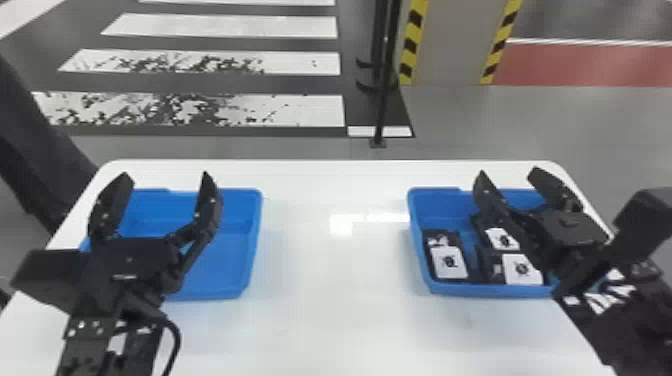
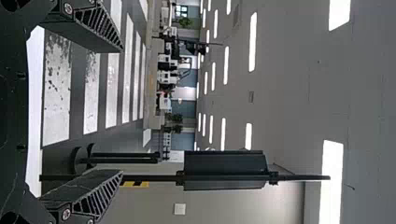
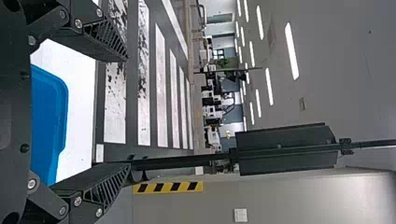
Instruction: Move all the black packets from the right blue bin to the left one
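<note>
Two open grippers over a white table (image 1: 320,310), black packets in the right bin.
Head view: the left gripper (image 1: 166,176), fingers spread and holding nothing, is over the left blue bin (image 1: 215,260), whose visible floor is bare; the right gripper (image 1: 509,174), also empty and parted, is over the right blue bin (image 1: 495,290), where black packets (image 1: 449,262) with white labels lie. Left wrist view: the left gripper's (image 2: 122,111) fingers stand wide apart. Right wrist view: the right gripper's (image 3: 128,113) fingers stand likewise, a blue bin's edge near them.
</note>
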`<state>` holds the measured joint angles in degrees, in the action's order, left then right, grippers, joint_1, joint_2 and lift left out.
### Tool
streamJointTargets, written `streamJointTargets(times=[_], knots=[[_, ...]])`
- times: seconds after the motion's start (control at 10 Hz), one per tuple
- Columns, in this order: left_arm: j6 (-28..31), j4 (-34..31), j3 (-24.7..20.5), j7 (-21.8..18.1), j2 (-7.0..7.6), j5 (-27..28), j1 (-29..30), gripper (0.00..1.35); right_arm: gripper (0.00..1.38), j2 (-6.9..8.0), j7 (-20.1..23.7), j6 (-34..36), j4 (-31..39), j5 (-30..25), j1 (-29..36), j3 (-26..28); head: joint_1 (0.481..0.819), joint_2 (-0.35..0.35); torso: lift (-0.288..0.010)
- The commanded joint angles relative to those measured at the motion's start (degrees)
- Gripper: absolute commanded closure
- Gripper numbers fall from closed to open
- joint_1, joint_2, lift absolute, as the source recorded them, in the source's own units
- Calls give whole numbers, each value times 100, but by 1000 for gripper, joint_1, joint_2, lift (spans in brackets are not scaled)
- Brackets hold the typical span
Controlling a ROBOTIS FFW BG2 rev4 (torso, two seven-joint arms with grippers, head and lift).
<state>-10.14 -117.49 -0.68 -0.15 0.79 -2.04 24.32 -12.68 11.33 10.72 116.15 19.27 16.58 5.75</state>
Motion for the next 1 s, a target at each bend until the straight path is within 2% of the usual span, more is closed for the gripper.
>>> streamJointTargets(times=[0.0,0.3,0.5,0.6,0.9], knots=[[16,0,0,-11,0,-2,-14,111,242,3,1,362,176,4,-13,-15,695,-24,-140],[16,0,11,-47,0,55,-14,113,242,-6,-131,2261,880,-396,-139,-38,695,-5,-140],[30,0,0,-64,0,55,-14,113,242,-6,-245,3119,781,-590,-322,-26,695,-10,-140],[30,0,0,-73,0,55,-28,113,240,-24,-245,3442,626,-762,-491,-38,695,-18,-140],[86,0,0,-91,0,67,-42,113,242,-50,-25,3892,50,-796,-913,-152,695,-34,-140]])
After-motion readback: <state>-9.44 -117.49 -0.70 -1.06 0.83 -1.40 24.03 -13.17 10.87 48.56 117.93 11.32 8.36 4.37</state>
